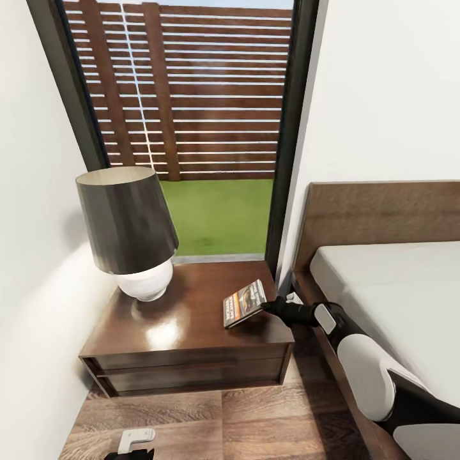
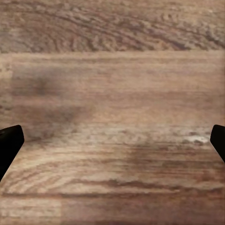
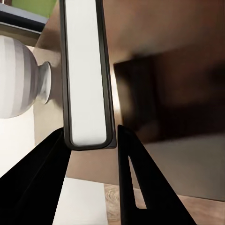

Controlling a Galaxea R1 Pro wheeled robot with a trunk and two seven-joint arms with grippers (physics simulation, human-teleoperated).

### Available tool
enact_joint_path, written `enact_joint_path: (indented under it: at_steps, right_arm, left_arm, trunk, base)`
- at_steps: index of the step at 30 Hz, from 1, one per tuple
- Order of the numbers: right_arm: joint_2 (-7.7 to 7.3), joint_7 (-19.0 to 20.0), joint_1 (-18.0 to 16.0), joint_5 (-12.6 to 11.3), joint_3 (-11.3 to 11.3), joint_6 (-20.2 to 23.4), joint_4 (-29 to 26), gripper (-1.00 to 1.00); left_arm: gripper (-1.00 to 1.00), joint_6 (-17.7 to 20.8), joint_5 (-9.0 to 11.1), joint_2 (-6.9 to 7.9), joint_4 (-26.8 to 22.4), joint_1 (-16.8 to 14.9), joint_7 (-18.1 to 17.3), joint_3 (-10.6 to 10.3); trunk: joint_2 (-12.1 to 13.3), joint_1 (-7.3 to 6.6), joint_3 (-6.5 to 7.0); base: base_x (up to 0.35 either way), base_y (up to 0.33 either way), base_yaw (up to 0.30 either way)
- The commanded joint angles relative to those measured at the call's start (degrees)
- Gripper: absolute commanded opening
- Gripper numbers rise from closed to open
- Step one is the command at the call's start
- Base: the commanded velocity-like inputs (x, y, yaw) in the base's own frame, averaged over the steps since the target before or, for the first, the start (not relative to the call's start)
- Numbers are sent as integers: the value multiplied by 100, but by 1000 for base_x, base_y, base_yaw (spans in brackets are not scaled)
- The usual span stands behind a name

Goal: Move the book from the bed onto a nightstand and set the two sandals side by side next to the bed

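The book [image 1: 244,303], dark with an orange band, sits tilted over the right part of the nightstand [image 1: 185,326], which stands left of the bed [image 1: 396,287]. My right gripper [image 1: 267,307] reaches in from the bed side and is shut on the book's near edge. In the right wrist view the book's white page edge [image 3: 86,75] runs between both black fingers [image 3: 136,178]. My left gripper [image 2: 112,145] hangs open low over the wood floor [image 2: 112,84], with nothing between its fingers; it also shows as my left gripper [image 1: 131,447] at the head view's bottom edge. The sandals are out of view.
A lamp [image 1: 128,223] with a dark shade and white ribbed base [image 3: 18,79] stands on the nightstand's left half. A tall dark-framed window [image 1: 211,128] is behind it, a white wall on the left. The bed's brown headboard [image 1: 383,211] and frame run along the right.
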Motion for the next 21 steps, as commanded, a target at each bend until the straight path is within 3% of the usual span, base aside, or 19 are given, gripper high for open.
enact_joint_path:
  at_steps: [1, 11, 15, 21]
  right_arm:
    - [4, -25, -2, -49, -19, 49, -9, -100]
    - [7, -33, -4, -49, -19, 46, -9, -100]
    - [8, -33, -4, -49, -19, 43, -10, -100]
    - [7, -34, -5, -49, -19, 40, -9, -100]
  left_arm:
    - [100, -14, 45, 1, 1, -2, 8, -48]
    - [100, -14, 43, 1, 1, -2, 8, -53]
    - [100, -15, 43, 1, 1, -2, 8, -54]
    - [100, -16, 44, 1, 1, -2, 8, -55]
  trunk:
    - [-2, -1, -5]
    - [-2, -1, -5]
    - [-7, 9, -94]
    - [-7, 9, -94]
  base:
    - [0, 0, 0]
    - [0, 0, 0]
    - [0, 0, 0]
    - [0, 0, 0]
